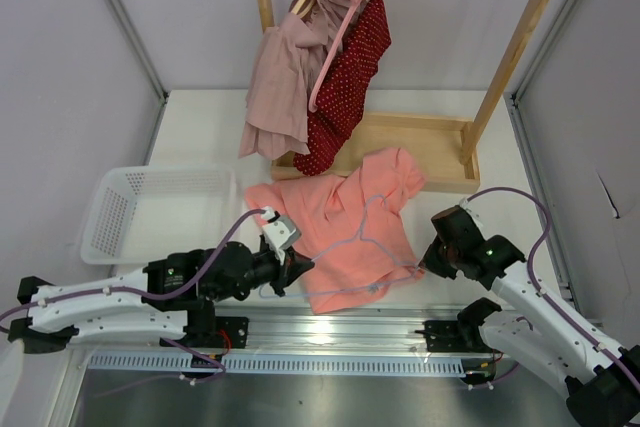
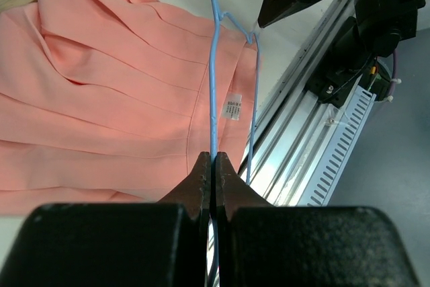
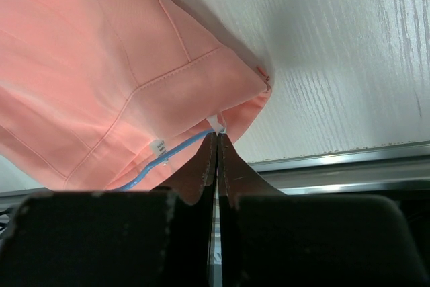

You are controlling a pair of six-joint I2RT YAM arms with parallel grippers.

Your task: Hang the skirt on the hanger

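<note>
The salmon-pink skirt (image 1: 335,222) lies flat on the table between the arms. The light-blue hanger (image 1: 385,250) is held at a slant above it, hook pointing toward the rack. My left gripper (image 1: 300,267) is shut on the hanger's wire (image 2: 213,65) at its left end, over the skirt (image 2: 101,99). My right gripper (image 1: 428,262) is shut at the skirt's right corner (image 3: 101,65). It pinches a small white loop (image 3: 216,124) where the hanger's blue end (image 3: 175,147) meets the fabric.
A wooden rack (image 1: 500,57) stands at the back, holding a mauve garment (image 1: 285,77) and a dark red dotted garment (image 1: 350,82) on a pink hanger (image 1: 335,42). A white basket (image 1: 130,209) sits at the left. A metal rail (image 1: 340,332) runs along the near edge.
</note>
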